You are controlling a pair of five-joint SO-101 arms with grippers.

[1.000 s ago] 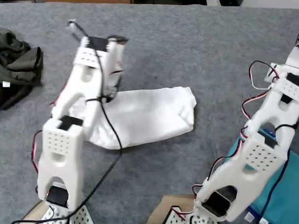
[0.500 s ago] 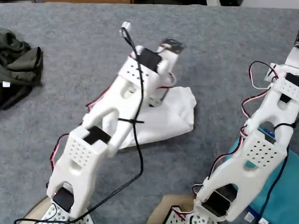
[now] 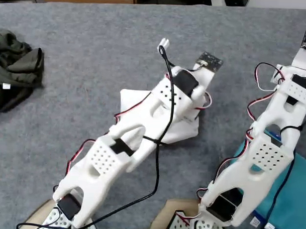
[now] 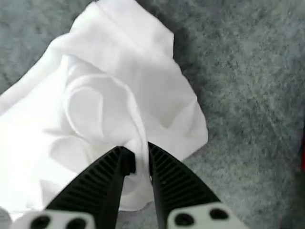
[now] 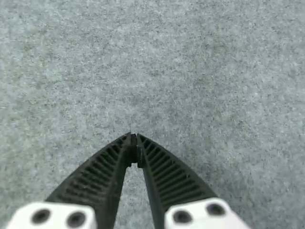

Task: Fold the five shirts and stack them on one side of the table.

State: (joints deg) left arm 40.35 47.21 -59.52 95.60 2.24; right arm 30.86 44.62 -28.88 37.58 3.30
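A white shirt [image 3: 133, 106] lies bunched in the middle of the grey table, mostly under my left arm. In the left wrist view my left gripper [image 4: 140, 160] is shut on a fold of the white shirt [image 4: 114, 100]. Its wrist sits over the shirt's right end [image 3: 191, 88] in the high view. My right gripper [image 5: 134, 143] is shut with nothing in it, above bare grey cloth. The right arm [image 3: 272, 144] stands at the table's right side. A teal shirt [image 3: 291, 199] lies under that arm. A dark olive shirt [image 3: 16, 69] is crumpled at the far left.
The grey table covering [image 3: 146, 34] stretches bare across the back. The arm bases stand at the near edge on a tan board [image 3: 164, 218].
My left arm has swung from the shirt's left end across to its right end, carrying a fold of white cloth with it. The right arm has kept still.
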